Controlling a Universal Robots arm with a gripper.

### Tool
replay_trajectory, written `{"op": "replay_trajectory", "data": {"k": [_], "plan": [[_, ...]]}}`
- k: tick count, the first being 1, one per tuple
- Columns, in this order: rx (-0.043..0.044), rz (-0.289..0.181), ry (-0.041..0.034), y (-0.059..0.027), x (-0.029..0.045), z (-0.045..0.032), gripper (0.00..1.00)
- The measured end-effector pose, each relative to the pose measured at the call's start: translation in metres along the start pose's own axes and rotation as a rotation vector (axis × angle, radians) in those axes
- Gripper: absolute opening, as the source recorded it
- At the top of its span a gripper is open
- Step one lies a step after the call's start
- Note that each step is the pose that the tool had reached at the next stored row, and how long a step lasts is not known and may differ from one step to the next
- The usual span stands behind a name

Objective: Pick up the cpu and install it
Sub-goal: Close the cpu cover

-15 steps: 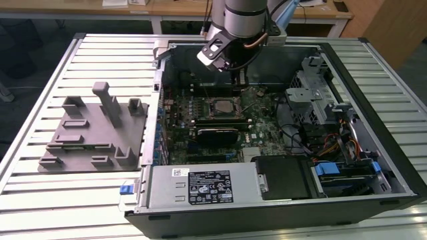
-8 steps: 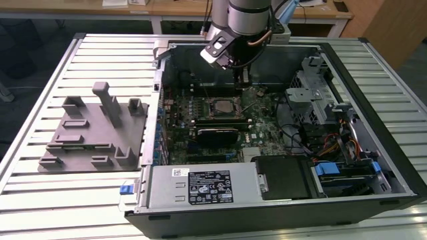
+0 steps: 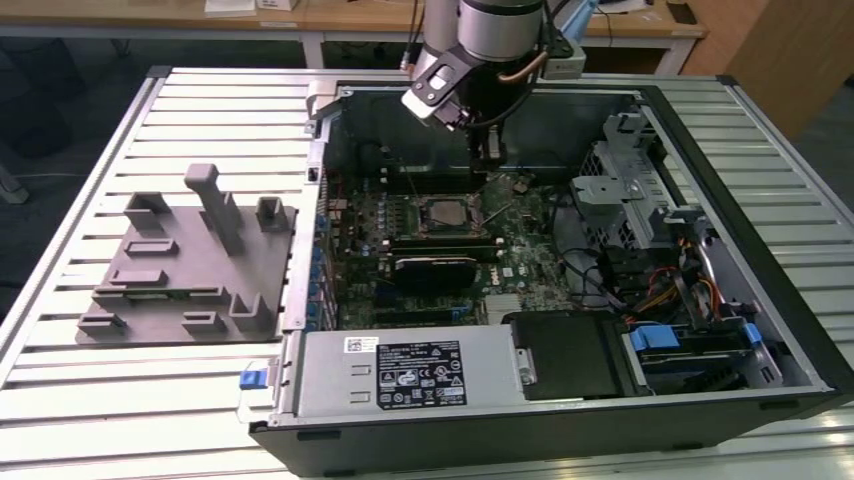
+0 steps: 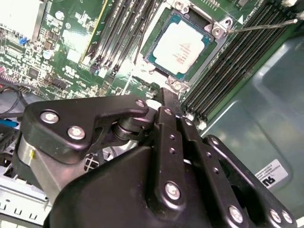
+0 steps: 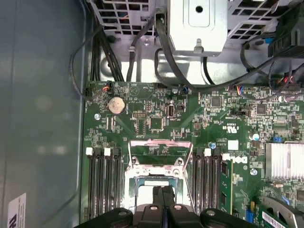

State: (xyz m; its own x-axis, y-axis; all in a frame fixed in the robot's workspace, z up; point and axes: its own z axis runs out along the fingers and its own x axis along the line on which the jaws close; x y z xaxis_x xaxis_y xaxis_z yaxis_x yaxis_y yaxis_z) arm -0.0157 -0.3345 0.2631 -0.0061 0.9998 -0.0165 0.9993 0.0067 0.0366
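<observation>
The cpu (image 4: 180,45), a silvery-white square with a thin dark rim, lies flat inside the metal-framed socket (image 4: 216,33) on the green motherboard (image 4: 71,61). In the exterior view the socket (image 3: 447,212) sits mid-board inside the open computer case. My gripper (image 3: 487,160) hangs just above and behind the socket, apart from the cpu. Its black fingers (image 4: 168,97) are pressed together with nothing between them, and the first wrist view shows the gripper (image 5: 164,191) over the socket (image 5: 159,173). A thin metal lever (image 4: 266,26) juts out beside the socket.
Memory slots (image 5: 102,180) flank the socket on both sides. Cables (image 5: 171,61) and a drive cage (image 3: 634,180) crowd the exterior view's right of the case. A grey plastic tray (image 3: 180,270) with upright posts stands on the slatted table at the exterior view's left.
</observation>
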Motion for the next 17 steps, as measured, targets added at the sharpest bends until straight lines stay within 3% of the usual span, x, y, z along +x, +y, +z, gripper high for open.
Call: {"op": "replay_trajectory", "data": {"k": [17], "plan": [[0.0076,0.0,-0.0003,0.0508,-0.0003,0.0018,0.11]]}}
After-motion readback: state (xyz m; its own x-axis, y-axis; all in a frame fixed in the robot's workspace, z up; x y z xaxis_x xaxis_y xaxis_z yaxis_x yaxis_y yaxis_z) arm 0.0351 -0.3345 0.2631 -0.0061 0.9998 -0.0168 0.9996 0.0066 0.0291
